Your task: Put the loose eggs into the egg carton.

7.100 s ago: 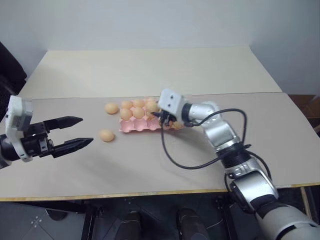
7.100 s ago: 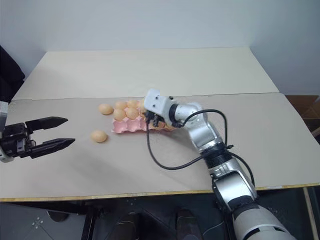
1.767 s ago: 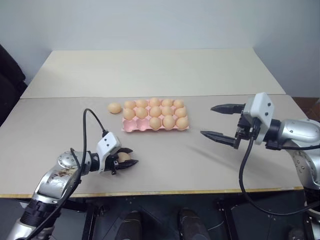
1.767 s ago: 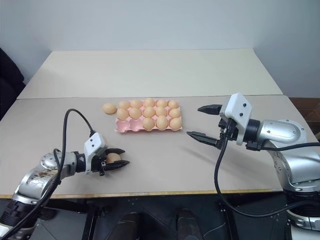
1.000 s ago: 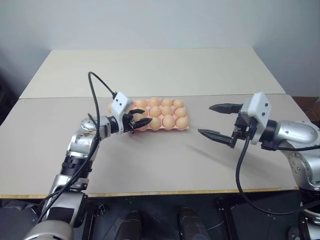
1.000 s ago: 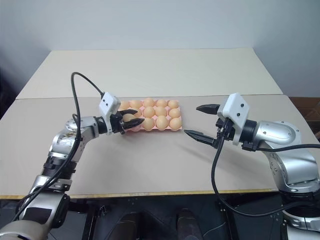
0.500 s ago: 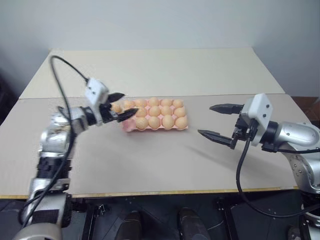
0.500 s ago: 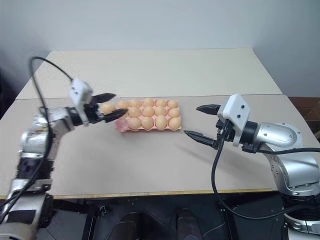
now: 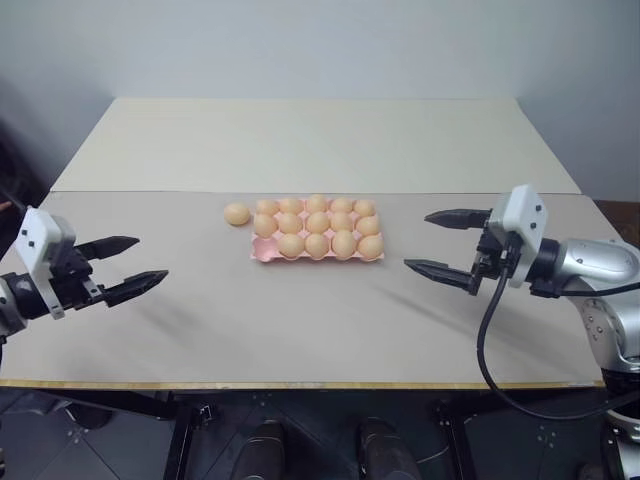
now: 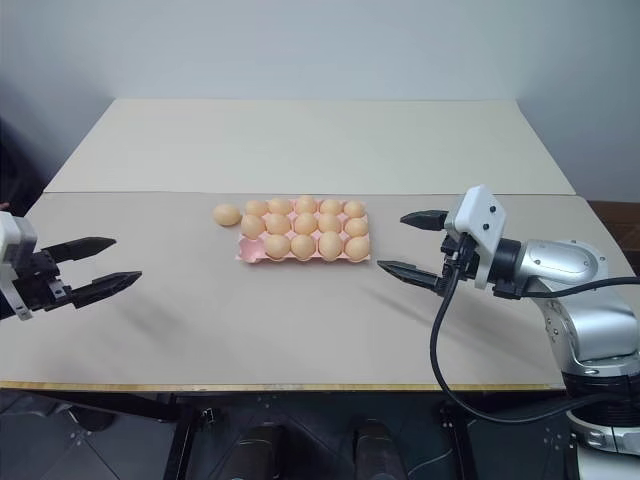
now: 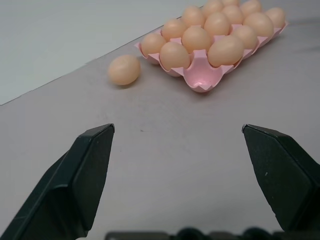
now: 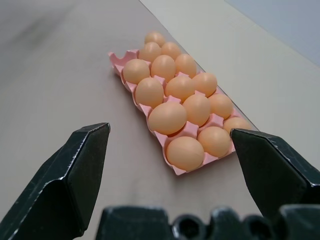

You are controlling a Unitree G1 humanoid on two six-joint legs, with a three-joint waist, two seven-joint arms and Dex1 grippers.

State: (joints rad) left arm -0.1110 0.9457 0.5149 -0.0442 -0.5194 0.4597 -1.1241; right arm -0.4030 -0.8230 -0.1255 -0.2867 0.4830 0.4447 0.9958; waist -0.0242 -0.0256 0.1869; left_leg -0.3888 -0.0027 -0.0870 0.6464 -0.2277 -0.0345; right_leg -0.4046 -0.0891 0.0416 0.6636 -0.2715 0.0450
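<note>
Pale worktop (image 9: 300, 330), nearly full egg carton (image 9: 262, 257) at its middle, one loose egg (image 9: 237, 213) left outside.

Going from big to small: the worktop runs as two pale boards with a seam behind the carton, against a plain grey wall. My right gripper (image 9: 445, 244) hangs at three o'clock of the carton, jaws released and empty; my left gripper (image 9: 124, 264) hangs at about eight o'clock, well apart from it, jaws also released and empty. The pink carton holds fourteen eggs, I judge, with one bare cup (image 11: 200, 76) at its near left corner. The last loose egg lies just beside the carton's far left corner, at ten o'clock. Next I reckon my left arm should reach in, close on that egg, and carry it round to the bare cup. Nothing blocks the path; only the neighbouring eggs crowd the drop.
</note>
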